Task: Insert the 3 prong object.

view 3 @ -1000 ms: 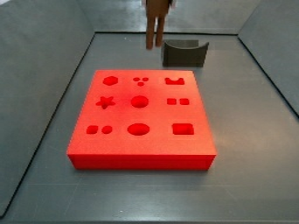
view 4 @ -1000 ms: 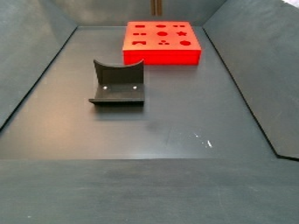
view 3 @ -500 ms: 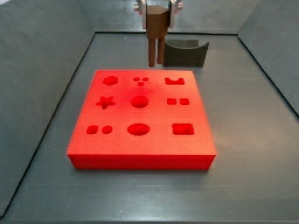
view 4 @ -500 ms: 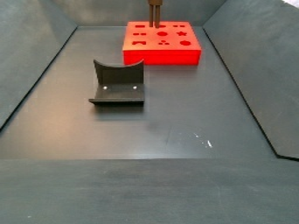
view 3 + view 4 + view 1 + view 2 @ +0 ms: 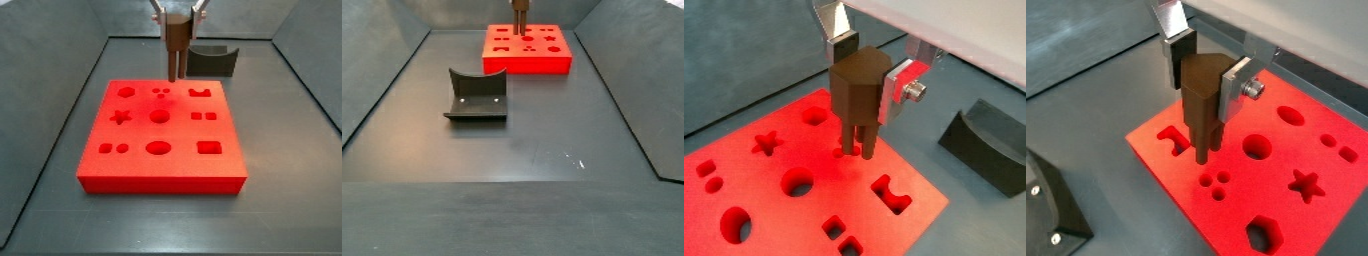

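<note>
Wrist views: pincer (image 5: 867, 85) points down over the red block (image 5: 764, 195), its silver plates clamped on the peg (image 5: 858, 95), a brown hexagonal body ending in thin rods.
Pincer state: closed on the peg's upper body, one plate on each side; a silver bolt shows on one plate.
Peg position: upright, its rod tips several cm above the block's top near one edge; not touching it. In a wrist view the three small round holes (image 5: 1217, 181) lie just beside the tips.
Side views: peg (image 5: 174, 50) hangs at the block's (image 5: 160, 135) far edge, above the three small holes (image 5: 162, 93); from the opposite end it (image 5: 519, 14) shows only as a thin brown bar over the distant block (image 5: 529, 50).
Holder: dark grey curved piece (image 5: 477, 95) stands apart from the block on the grey tabletop (image 5: 516, 150).
Block surface: matte red foam-like slab, cut with star, circle, square and notched recesses.
</note>
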{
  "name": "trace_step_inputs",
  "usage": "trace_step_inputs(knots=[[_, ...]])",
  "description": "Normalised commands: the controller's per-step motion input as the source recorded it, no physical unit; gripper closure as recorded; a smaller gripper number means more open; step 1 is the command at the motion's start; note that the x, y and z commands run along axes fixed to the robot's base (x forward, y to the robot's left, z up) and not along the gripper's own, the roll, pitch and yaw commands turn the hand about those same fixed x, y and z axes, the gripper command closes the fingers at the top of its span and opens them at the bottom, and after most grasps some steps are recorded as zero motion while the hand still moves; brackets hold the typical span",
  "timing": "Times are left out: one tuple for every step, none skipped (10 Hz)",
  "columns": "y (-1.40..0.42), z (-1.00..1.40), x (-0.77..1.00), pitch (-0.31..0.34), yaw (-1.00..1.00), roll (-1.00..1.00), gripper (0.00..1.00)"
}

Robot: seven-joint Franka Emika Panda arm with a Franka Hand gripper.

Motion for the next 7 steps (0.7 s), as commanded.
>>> trace_step_inputs(knots=[[0.0,-0.09,0.08,0.0,0.75,-0.11,1.0],[0.0,-0.03,0.01,-0.003,0.82,-0.1,1.0],[0.0,0.0,0.0,0.0,0.79,-0.11,1.0],[0.01,0.0,0.0,0.0,0.71,-0.07,1.0],[0.11,-0.03,0.0,-0.004,0.6,-0.04,1.0],[0.17,-0.08,-0.1,0.0,0.28,-0.14,1.0],[0.27,-0.2,-0.28,0.0,0.09,-0.08,1.0]])
